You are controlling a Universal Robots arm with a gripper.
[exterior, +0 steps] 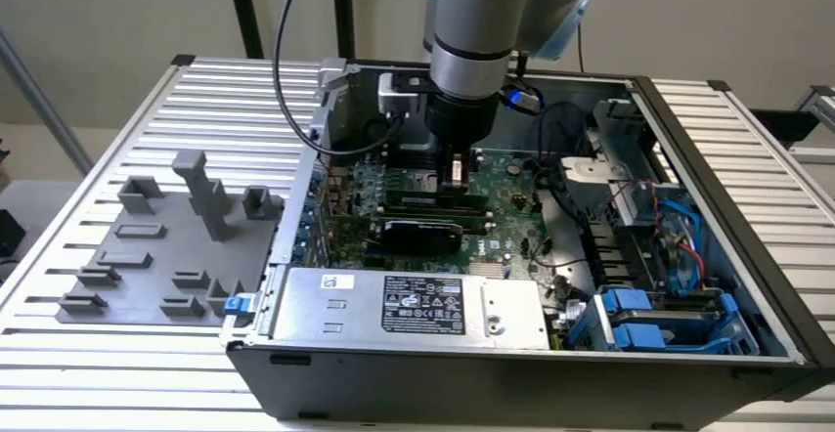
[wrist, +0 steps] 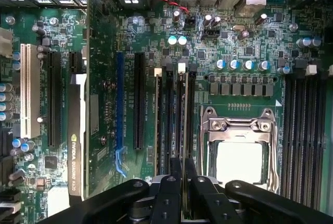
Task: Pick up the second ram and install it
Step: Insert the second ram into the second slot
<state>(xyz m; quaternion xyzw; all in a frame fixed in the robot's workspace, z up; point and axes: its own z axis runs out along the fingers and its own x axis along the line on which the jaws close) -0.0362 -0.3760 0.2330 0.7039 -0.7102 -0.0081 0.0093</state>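
The second ram (wrist: pixel 182 115) appears edge-on as a thin stick running along a memory slot on the green motherboard (wrist: pixel 250 52), beside the CPU socket (wrist: pixel 239 151). My gripper (wrist: pixel 182 174) is shut on the second ram, its black fingers (wrist: pixel 175 171) pressed against both faces at one end. Whether the stick is seated in the slot I cannot tell. Another ram stick (wrist: pixel 157 120) stands in a slot two rows over. In the exterior view my gripper (exterior: pixel 456 173) points straight down into the open computer case, just above the motherboard (exterior: pixel 503 207).
A graphics card (wrist: pixel 77 130) stands in a slot beyond the ram rows. Empty memory slots (wrist: pixel 304 130) lie past the CPU socket. The power supply (exterior: pixel 417 305) fills the case front; cables and blue drive bays (exterior: pixel 652 320) sit at the exterior view's right. Grey holder blocks (exterior: pixel 170 246) stand outside the case.
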